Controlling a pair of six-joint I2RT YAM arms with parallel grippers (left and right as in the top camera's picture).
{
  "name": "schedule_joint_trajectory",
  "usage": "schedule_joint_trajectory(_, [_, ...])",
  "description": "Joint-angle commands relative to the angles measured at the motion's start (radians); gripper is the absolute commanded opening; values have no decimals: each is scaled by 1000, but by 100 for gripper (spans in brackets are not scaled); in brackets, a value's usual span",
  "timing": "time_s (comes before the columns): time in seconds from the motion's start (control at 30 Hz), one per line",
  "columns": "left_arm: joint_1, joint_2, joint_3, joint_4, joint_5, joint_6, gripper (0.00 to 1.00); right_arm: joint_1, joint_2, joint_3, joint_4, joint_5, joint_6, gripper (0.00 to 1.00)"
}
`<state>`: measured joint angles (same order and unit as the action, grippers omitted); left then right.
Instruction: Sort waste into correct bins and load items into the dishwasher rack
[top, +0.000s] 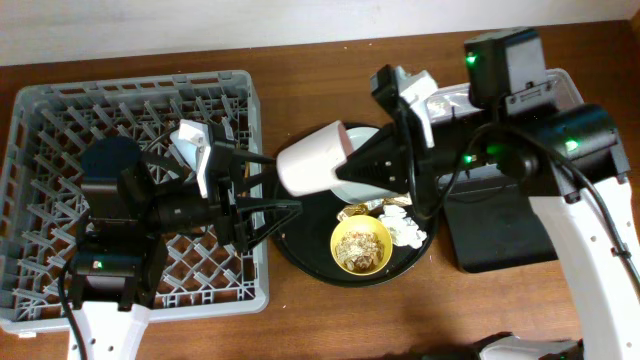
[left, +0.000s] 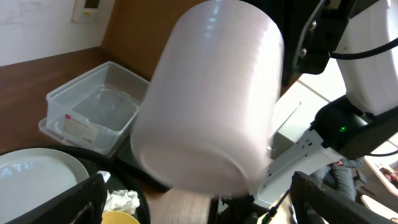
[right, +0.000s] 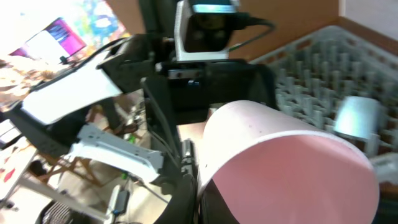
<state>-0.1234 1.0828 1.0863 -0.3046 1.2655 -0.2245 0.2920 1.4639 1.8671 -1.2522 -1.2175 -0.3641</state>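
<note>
My right gripper (top: 375, 160) is shut on the rim of the pink cup (top: 310, 160) and holds it on its side in the air, between the arms. In the right wrist view its pink inside (right: 298, 174) fills the lower right of the frame, with one finger (right: 199, 193) against the wall. My left gripper (top: 275, 190) is open. Its fingers (left: 199, 205) are spread just below the cup's base (left: 205, 106) and do not touch it. The yellow bowl (top: 361, 246) holds food scraps. A foil wrapper (top: 355, 211) and tissue wads (top: 405, 228) lie beside it. The plate (top: 355, 182) is half hidden. No chopsticks are in view.
The grey dishwasher rack (top: 60, 150) fills the left side, and a light blue cup (right: 357, 118) stands in it. The round black tray (top: 300, 250) carries the bowl and the waste. The shallow black tray (top: 500, 235) is at the right. The clear tub (left: 93, 106) is behind it.
</note>
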Motion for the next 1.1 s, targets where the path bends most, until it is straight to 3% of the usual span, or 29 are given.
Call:
schedule_joint_trajectory(0.0, [0, -4, 9, 5, 40, 13, 92, 75, 14, 5, 11, -46, -26, 4])
schedule_joint_trajectory(0.1, [0, -4, 9, 6, 59, 13, 89, 118, 20, -8, 10, 18, -25, 4])
schedule_joint_trajectory(0.17, [0, -4, 9, 6, 59, 13, 68, 120, 20, -12, 11, 31, -25, 6])
schedule_joint_trajectory(0.27, [0, -4, 9, 29, 58, 13, 30, 119, 20, -12, 10, 68, -24, 48])
schedule_joint_trajectory(0.3, [3, -4, 9, 45, 55, 13, 26, 107, 20, -11, 10, 71, -24, 57])
schedule_joint_trajectory(0.33, [21, -4, 9, 51, 53, 13, 26, 84, 20, -11, 10, 71, -24, 67])
schedule_joint_trajectory(0.43, [119, -4, 9, 5, -61, 13, 25, -47, 19, -11, -13, 71, -21, 74])
schedule_joint_trajectory(0.53, [228, -4, 9, -225, -441, 17, 25, -169, 19, -11, -119, 217, -21, 75])
schedule_joint_trajectory(0.6, [271, -3, 9, -425, -770, 16, 21, -214, 19, -12, -185, 383, -21, 77])
schedule_joint_trajectory(0.67, [272, 29, 13, -531, -911, 13, 20, -216, 20, -12, -196, 482, -21, 79])
schedule_joint_trajectory(0.87, [270, 446, 287, -902, -1063, 69, 18, -215, 20, -12, -218, 554, -21, 81])
schedule_joint_trajectory(1.07, [233, 533, 321, -862, -1061, 69, 18, -215, 21, -63, -207, 554, -21, 82])
